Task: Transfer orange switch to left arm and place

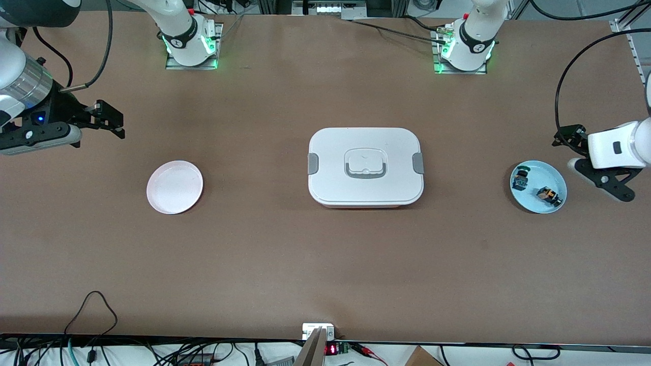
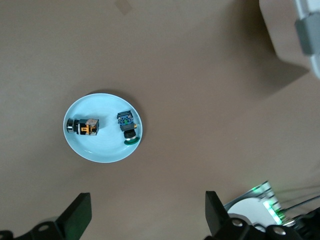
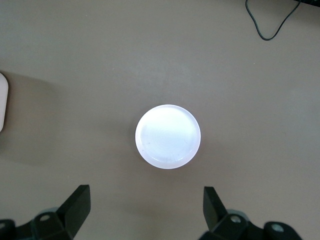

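The orange switch (image 1: pixel 549 195) lies on the blue plate (image 1: pixel 545 174) toward the left arm's end of the table, beside a green-capped switch (image 1: pixel 520 178). The white box (image 1: pixel 365 166) sits mid-table. My left gripper (image 1: pixel 568 138) hovers open and empty beside the blue plate. In the left wrist view the orange switch (image 2: pixel 83 126) lies on the plate (image 2: pixel 102 146), apart from my open left gripper (image 2: pixel 147 217). My right gripper (image 1: pixel 113 122) is open and empty, in the air near the pink plate (image 1: pixel 174 186); in the right wrist view it (image 3: pixel 145 207) is off the plate (image 3: pixel 168 136).
The box's latch (image 2: pixel 309 36) shows at the edge of the left wrist view, and a box corner (image 3: pixel 2 107) in the right wrist view. The arm bases (image 1: pixel 190 43) (image 1: pixel 465 48) stand along the table's back edge. Cables (image 1: pixel 91 310) lie at the edge nearest the front camera.
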Controlling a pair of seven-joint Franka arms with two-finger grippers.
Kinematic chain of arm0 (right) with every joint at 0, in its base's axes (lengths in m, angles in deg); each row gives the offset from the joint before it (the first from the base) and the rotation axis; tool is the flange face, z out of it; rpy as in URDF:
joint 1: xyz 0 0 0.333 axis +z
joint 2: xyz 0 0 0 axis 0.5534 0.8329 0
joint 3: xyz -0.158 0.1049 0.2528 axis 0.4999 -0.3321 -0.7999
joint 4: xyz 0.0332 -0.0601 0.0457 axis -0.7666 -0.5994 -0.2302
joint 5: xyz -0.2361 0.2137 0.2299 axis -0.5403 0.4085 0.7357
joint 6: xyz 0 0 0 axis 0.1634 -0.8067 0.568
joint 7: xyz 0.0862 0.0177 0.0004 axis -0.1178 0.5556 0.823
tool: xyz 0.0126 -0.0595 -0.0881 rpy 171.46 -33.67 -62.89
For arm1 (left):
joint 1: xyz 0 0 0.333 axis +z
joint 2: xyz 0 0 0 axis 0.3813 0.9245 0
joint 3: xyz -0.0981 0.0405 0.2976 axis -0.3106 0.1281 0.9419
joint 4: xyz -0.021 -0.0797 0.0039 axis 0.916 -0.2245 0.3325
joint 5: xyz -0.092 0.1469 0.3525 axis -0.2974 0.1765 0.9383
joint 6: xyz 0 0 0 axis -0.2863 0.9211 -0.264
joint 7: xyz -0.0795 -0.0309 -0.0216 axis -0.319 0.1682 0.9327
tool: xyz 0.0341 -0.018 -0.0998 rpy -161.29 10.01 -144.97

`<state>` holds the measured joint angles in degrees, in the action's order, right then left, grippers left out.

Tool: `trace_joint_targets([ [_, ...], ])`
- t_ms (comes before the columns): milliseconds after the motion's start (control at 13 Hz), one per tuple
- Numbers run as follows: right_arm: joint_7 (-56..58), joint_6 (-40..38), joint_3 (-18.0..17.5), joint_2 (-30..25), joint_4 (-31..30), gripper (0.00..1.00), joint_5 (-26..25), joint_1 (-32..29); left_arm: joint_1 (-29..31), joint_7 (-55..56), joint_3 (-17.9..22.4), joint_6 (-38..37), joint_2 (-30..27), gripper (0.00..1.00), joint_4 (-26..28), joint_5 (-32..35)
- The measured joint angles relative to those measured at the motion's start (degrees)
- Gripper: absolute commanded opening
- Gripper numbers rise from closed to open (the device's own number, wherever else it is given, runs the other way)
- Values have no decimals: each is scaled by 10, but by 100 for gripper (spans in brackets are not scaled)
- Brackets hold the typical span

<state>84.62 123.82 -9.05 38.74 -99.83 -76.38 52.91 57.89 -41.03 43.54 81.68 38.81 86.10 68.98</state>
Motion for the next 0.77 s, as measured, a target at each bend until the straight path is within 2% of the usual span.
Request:
trace_joint_targets([
  [309, 0, 0, 1, 0, 0, 100, 0, -1, -29, 179, -11, -55, -4, 100, -42, -5],
  [463, 0, 0, 0, 0, 0, 100, 0, 0, -60, 265, 6, -49, -14, 100, -58, -5],
  [540, 0, 0, 0, 0, 0, 100, 0, 0, -89, 315, 40, -24, -23, 100, -63, -15],
  [772, -2, 0, 1, 0, 0, 100, 0, -1, -197, 396, 185, 64, -63, 100, -40, -82],
])
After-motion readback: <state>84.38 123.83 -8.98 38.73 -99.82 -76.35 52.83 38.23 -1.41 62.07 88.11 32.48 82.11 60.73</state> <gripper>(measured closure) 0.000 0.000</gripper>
